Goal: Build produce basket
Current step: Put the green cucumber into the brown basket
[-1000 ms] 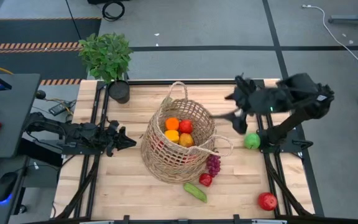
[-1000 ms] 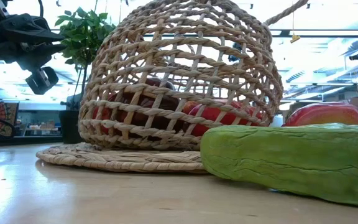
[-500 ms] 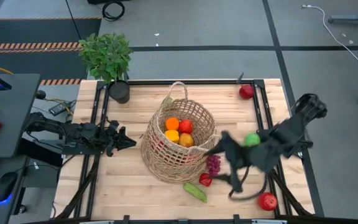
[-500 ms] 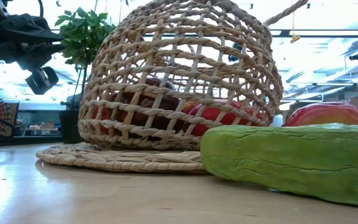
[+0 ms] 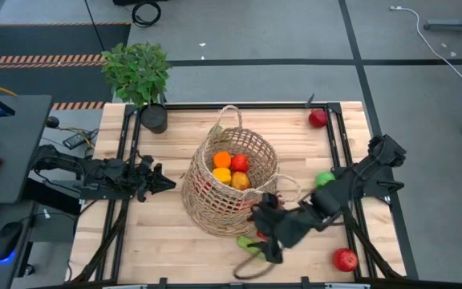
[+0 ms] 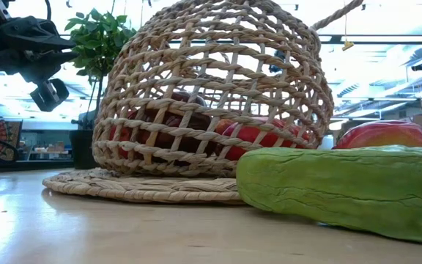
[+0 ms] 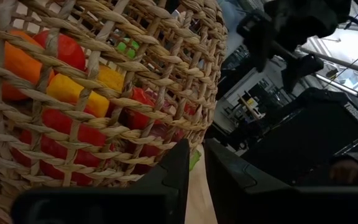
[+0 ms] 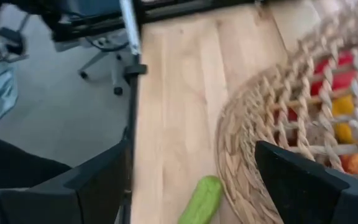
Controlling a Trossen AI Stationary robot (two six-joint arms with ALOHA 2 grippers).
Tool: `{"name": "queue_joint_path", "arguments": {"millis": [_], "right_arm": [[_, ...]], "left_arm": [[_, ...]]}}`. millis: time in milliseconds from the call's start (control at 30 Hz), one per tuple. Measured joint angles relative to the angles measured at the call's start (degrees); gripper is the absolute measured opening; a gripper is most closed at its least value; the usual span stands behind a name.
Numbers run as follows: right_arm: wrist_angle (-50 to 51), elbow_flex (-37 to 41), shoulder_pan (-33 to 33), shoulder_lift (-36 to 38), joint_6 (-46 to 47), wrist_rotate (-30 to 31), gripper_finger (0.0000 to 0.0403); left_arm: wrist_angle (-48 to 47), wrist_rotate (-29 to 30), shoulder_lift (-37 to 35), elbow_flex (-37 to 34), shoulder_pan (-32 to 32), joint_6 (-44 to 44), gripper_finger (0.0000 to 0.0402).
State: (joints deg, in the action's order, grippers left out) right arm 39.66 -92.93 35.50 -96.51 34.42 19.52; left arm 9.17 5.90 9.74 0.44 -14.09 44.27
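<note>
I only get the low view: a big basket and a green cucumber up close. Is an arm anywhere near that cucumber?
Observer: Yes. From above, the right tool is right at the cucumber, wide open.
Operator: Any fruit I can't see?
Observer: A red apple lies at the table's far right corner.
Operator: What's on top inside?
Observer: An orange sits on top in the basket.

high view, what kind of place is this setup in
Probably a robotics lab or workshop: a wooden table framed in black rails carrying two arms, hazard-striped tape on a grey floor, and a desk with a computer mouse alongside.
</note>
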Motion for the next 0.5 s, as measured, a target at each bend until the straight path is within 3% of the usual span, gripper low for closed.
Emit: {"name": "queue_joint_path", "arguments": {"millis": [267,500], "right_arm": [[-1.08,0.13,-2.0,-4.94,3.14,-2.08,0.0346],[-2.11,0.25,-1.48,-9.87,2.4,-14.29,0.0346]], "left_arm": [[0.02,-0.01,0.04,0.01,-0.02,0.02,0.0063],[-0.07,0.01,0.0,0.01,-0.02,0.0,0.0058]]}}
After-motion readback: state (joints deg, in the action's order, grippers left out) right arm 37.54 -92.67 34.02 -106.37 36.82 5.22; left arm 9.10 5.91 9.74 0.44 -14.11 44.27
